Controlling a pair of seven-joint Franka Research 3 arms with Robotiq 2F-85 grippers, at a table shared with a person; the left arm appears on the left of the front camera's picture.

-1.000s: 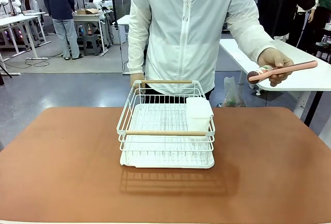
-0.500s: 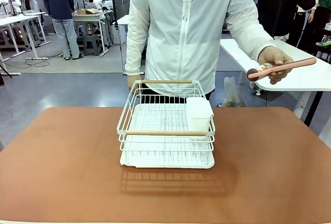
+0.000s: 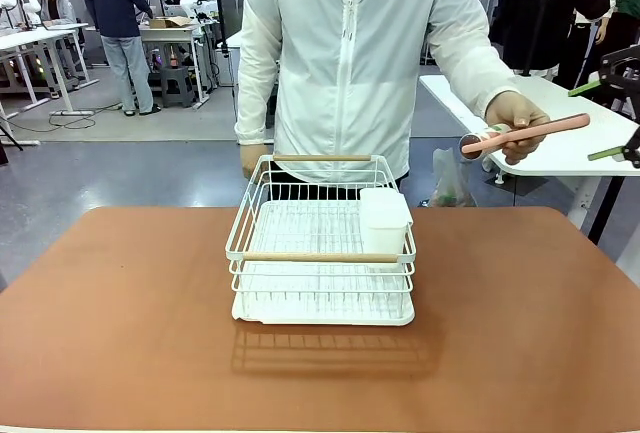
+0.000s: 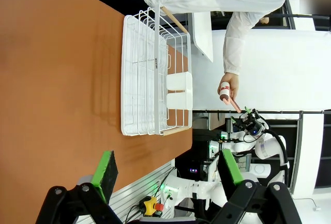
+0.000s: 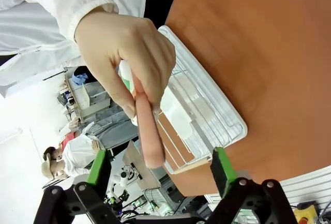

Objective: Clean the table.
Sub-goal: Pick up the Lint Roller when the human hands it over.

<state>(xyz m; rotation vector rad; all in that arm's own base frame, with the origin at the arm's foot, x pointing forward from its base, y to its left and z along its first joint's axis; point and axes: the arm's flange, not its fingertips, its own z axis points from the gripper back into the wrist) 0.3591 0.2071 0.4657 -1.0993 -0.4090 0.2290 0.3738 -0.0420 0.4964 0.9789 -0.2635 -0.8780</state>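
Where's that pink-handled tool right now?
In the front view, the pink-handled tool is in the air beyond the table's far right corner, in the person's hand, handle pointing at the open right gripper.

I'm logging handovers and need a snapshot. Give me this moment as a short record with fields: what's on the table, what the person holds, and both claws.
table: reddish-brown top, bears a dish rack
dish rack: white wire with wooden handles, mid-table
tub: white, inside the rack at its right side
hand: the person's, holding a pink-handled tool up in the air, handle toward the right claw
right claw: open, gripping nothing
left claw: open, empty
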